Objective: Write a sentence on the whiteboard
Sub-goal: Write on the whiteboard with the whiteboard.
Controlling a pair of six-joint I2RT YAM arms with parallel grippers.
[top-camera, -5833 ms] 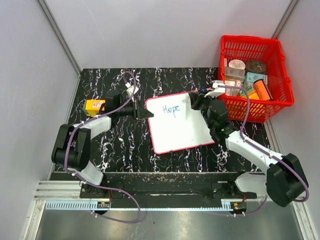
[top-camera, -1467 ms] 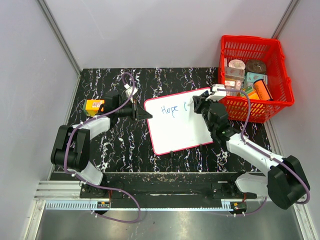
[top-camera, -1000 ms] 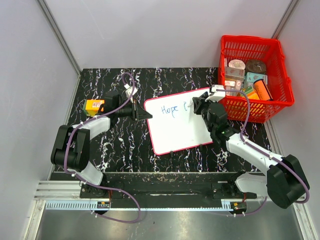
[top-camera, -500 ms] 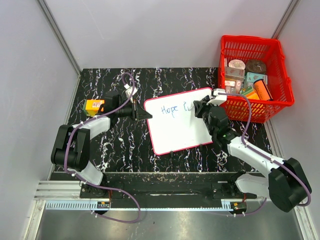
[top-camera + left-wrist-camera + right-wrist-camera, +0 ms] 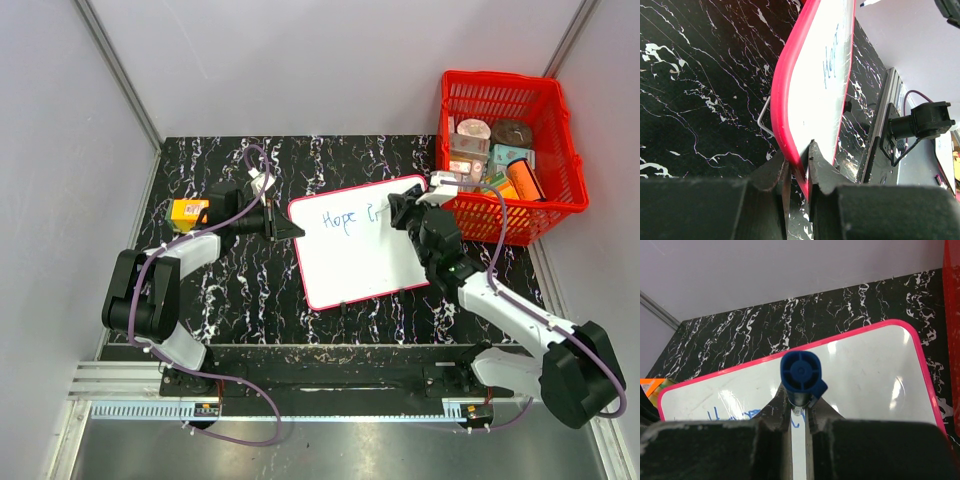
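Above the far right part of the whiteboard (image 5: 352, 262), my right gripper (image 5: 800, 409) is clamped on a blue marker (image 5: 800, 371), tip just off the white surface. The sentence (image 5: 341, 220) runs along the whiteboard's far edge, just left of that tip, reading "Hope" and a couple of partly written letters. At the whiteboard's left edge my left gripper (image 5: 797, 167) pinches the red-pink frame. A red basket (image 5: 545, 215) stands just right of the whiteboard; an orange box (image 5: 187, 211) lies well left.
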